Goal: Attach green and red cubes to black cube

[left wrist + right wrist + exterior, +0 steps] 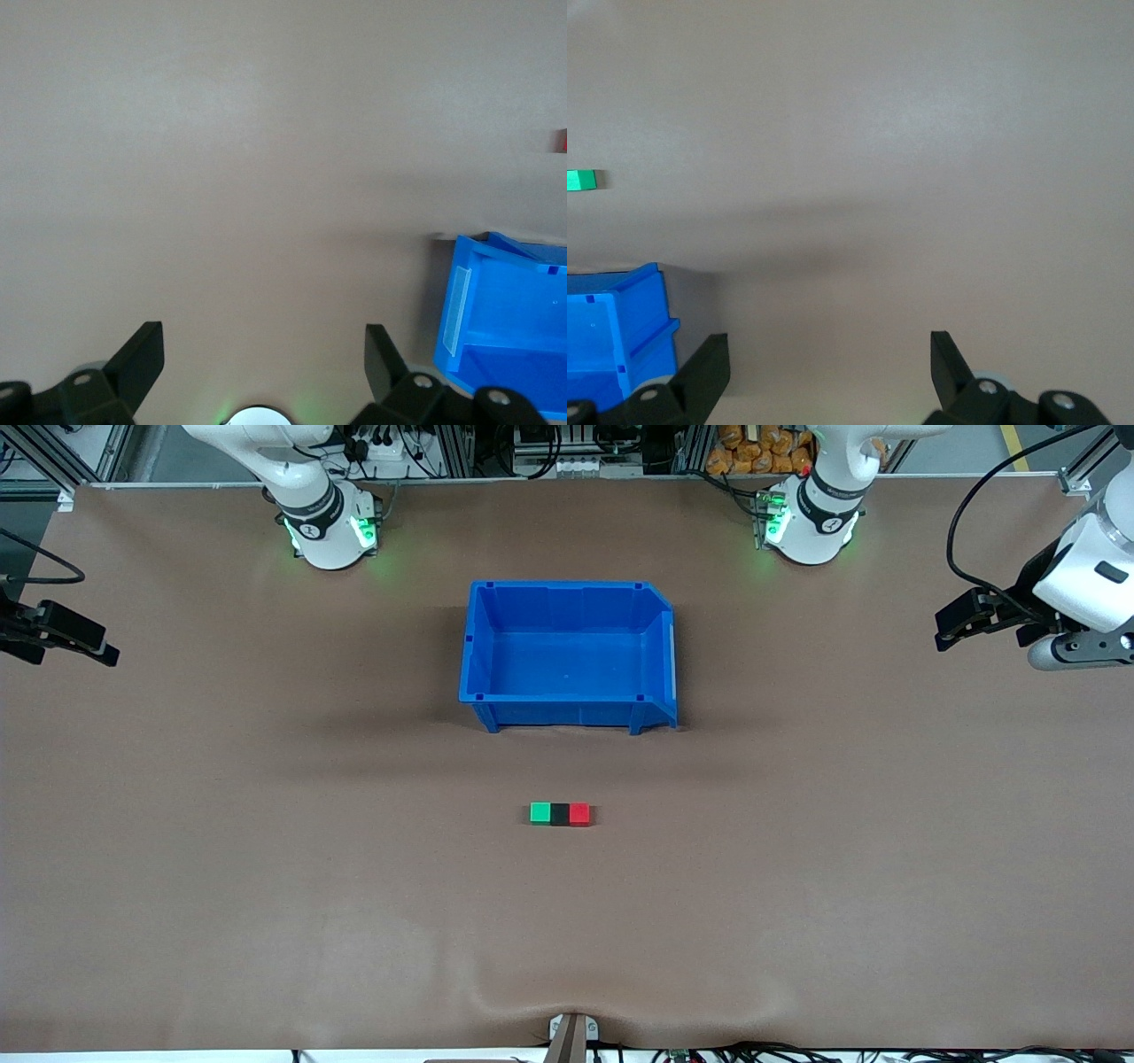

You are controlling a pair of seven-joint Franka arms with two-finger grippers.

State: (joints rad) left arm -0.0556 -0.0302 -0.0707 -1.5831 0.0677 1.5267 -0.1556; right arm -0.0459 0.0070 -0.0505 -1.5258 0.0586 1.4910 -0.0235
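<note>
A green cube (539, 813), a black cube (559, 813) and a red cube (579, 813) lie touching in one row on the brown table, with the black one in the middle. The green end points toward the right arm's end of the table. My left gripper (944, 631) hangs open and holds nothing, over the table's edge at the left arm's end. My right gripper (104, 646) is open and holds nothing, over the right arm's end. In the left wrist view the gripper (263, 354) spans bare table, and a sliver of the red cube (563, 140) shows. The right wrist view shows its gripper (829, 363) and the green cube (581, 180).
A blue plastic bin (567, 593) with nothing in it stands mid-table, farther from the front camera than the cube row. Its corner shows in both wrist views as the bin (505, 319) and the bin (611, 328). A clamp (571, 1032) sits at the table's near edge.
</note>
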